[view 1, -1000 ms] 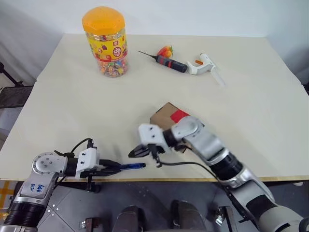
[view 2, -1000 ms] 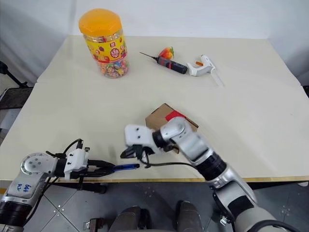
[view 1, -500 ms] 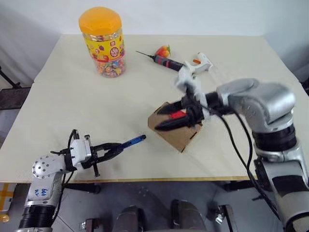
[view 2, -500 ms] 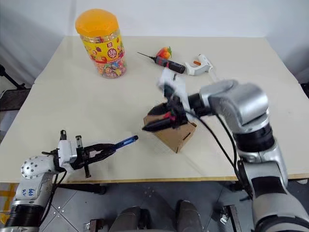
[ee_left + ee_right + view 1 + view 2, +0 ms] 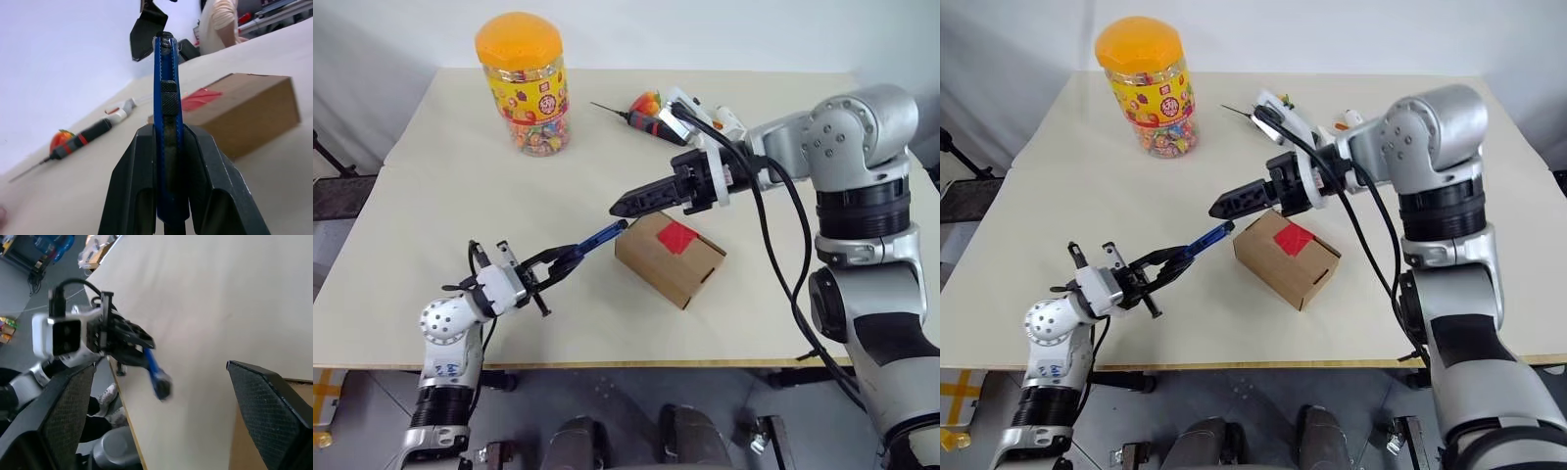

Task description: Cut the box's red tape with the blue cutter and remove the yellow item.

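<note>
Left gripper (image 5: 570,260) grips blue cutter (image 5: 603,234) beside taped-shut box (image 5: 671,258).

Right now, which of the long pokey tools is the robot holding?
The blue cutter, clamped in the left gripper beside the box. The black-and-red needle tool and the white tool lie untouched at the table's far side.
</note>
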Tool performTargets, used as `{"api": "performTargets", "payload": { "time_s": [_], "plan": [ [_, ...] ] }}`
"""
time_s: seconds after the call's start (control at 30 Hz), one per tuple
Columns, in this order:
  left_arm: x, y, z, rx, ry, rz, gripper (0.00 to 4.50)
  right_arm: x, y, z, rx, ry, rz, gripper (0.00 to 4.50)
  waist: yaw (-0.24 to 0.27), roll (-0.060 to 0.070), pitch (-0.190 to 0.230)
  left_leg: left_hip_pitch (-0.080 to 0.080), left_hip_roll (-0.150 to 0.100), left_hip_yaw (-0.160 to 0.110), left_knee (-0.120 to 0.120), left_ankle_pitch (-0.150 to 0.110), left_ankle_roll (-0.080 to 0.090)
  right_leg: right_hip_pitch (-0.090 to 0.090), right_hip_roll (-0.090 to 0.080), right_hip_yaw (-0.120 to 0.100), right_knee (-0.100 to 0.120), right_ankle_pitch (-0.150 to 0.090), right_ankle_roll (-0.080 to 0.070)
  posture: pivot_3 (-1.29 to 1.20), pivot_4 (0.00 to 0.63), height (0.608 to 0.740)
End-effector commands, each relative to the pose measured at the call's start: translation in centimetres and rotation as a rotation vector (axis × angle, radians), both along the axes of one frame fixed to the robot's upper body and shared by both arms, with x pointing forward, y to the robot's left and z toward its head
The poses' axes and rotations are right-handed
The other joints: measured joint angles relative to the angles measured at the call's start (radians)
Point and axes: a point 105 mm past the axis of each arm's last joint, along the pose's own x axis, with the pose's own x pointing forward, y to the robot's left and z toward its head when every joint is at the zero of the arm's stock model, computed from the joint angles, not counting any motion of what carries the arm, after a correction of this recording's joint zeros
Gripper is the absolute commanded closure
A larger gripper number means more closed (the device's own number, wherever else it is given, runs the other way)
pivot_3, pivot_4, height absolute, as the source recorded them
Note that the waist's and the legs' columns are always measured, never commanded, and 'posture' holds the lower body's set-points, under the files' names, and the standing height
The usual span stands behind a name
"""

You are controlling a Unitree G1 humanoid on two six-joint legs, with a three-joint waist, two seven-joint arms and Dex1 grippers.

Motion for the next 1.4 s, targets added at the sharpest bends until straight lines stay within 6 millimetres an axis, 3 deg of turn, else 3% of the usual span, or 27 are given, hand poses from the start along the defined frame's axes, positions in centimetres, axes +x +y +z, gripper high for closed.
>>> {"api": "performTargets", "payload": {
  "time_s": [0.03, 0.6, 1.1, 1.2, 1.4],
  "plan": [
    [0.3, -0.3, 0.2, 0.006, -0.065, 0.036, 4.05, 0.4, 0.6, 0.5, -0.018, 0.026, -0.022, 0.03, 0.000, 0.000, 0.000, 0.000, 0.000, 0.000, 0.000, 0.000, 0.000, 0.000, 0.000, 0.000, 0.000, 0.000, 0.000, 0.00, 0.150, 0.740],
    [-0.2, -1.4, -0.1, -0.023, -0.062, 0.024, 4.05, 0.6, 1.7, -3.1, -0.130, 0.077, -0.034, 0.03, 0.001, 0.000, 0.000, -0.002, 0.000, -0.001, 0.000, 0.000, 0.000, 0.000, 0.000, -0.001, 0.000, 0.000, 0.000, 0.00, 0.150, 0.740],
    [-0.5, -1.2, -0.1, -0.034, -0.045, 0.032, 4.05, 0.7, 1.7, -3.6, -0.129, 0.056, -0.032, 0.03, 0.002, 0.000, 0.000, -0.002, 0.000, -0.001, 0.000, 0.000, 0.000, 0.000, 0.000, -0.001, 0.000, 0.000, 0.000, 0.00, 0.150, 0.740],
    [-0.6, -1.3, -0.1, -0.031, -0.044, 0.026, 4.05, 0.8, 1.8, -3.7, -0.130, 0.047, -0.030, 0.61, 0.001, 0.000, 0.000, -0.002, 0.000, -0.001, 0.000, 0.000, 0.000, 0.000, 0.000, -0.001, 0.000, 0.000, 0.000, 0.00, 0.150, 0.740],
    [-0.5, -1.3, -0.3, -0.016, -0.048, 0.025, 4.05, 0.7, 1.9, -3.7, -0.125, 0.025, -0.015, 2.72, 0.001, 0.000, 0.000, -0.002, 0.000, -0.001, 0.000, 0.000, 0.000, 0.000, 0.000, -0.001, 0.000, 0.000, 0.000, 0.00, 0.150, 0.740]
  ]
}}
